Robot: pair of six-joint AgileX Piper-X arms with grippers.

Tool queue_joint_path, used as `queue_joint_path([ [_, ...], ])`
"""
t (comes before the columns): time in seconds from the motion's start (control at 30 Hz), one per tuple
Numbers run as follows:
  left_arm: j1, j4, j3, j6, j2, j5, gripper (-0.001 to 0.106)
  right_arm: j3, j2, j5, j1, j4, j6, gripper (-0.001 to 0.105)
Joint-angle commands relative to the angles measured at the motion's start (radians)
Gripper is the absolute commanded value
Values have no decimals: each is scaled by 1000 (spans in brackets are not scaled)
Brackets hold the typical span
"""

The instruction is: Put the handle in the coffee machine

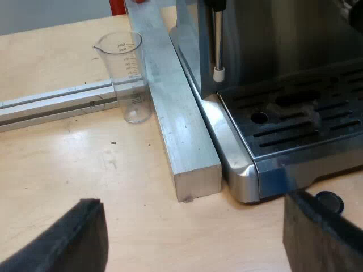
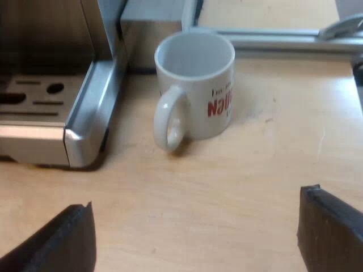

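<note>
Two black fingers of my left claw (image 1: 191, 202) stand wide apart, gripping nothing, low over the pale wooden tabletop (image 1: 113, 170). Ahead of them sits the brushed stainless-steel espresso machine (image 1: 238, 164). Its slotted metal drip tray (image 1: 300, 122) faces me, and its thin steel steam wand (image 1: 218, 39) with a white tip hangs above the tray's edge. A long square aluminium bar (image 1: 181, 124) lies flat on the table, tight along the machine's side. A clear plastic measuring glass (image 1: 127, 76) with printed marks stands upright just beside that bar, on the side away from the machine. It looks empty, and a grooved aluminium rail (image 1: 51, 105) runs up to the bar close by the glass. A small dark round disc (image 1: 330, 201) lies on the table at the machine's front, close to one of my left fingers.

My right claw (image 2: 197, 198) is likewise spread open and holds nothing, hovering above the same wood. Before it a white ceramic mug (image 2: 195, 85) with red lettering stands upright and empty, its loop handle turned toward me. The mug is near the machine's front corner but apart from it.
</note>
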Motion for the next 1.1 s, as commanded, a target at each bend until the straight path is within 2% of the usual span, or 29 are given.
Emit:
queue_joint_path([
  [0.03,-1,-13,-2,-12,-133,-7,66,22,-45,-5,-6,-7,-3,74],
  [0.13,-1,-13,-2,-12,-133,-7,66,49,-45,-5,-6,-7,-3,74],
  [0.37,-1,-13,-2,-12,-133,-7,66,82,-45,-7,-6,-7,52,74],
  [1.1,-1,-13,-2,-12,-136,-7,66,82,-45,-7,-6,-7,57,74],
])
